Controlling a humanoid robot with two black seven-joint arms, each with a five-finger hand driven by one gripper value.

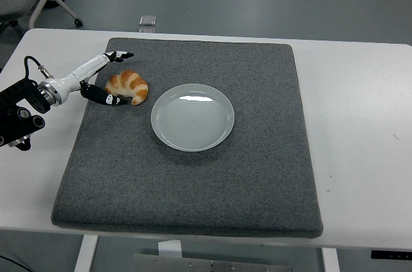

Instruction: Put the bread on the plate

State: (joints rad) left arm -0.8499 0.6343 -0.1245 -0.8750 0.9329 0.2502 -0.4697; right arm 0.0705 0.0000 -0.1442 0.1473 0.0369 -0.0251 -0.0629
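Golden and crescent-shaped, the bread (128, 86) lay on the grey mat (193, 175) in the upper left of the frame, just left of the pale plate (192, 117) and apart from its rim. The left hand (96, 82) reached in from the left edge, its fingers (120, 56) spread around the bread's left end: one white, black-tipped finger ran above it and a dark one lay along its lower left side, seemingly touching the crust. The hand bracketed the bread but had not closed on it, and nothing was lifted. The right hand was out of view.

The main risk, as I judged it, lay in the grip. The fingers straddled only one end of a curved, tapering roll, so closing there could squeeze it out sideways or spin it on the mat rather than capture it. A pinch at the tip might also let the heavier middle sag and drop on the way over. The soft crust could dent or tear under a hard squeeze. Since the plate sat close, a low carry might knock its rim and shift it across the mat on the white counter (360, 124).
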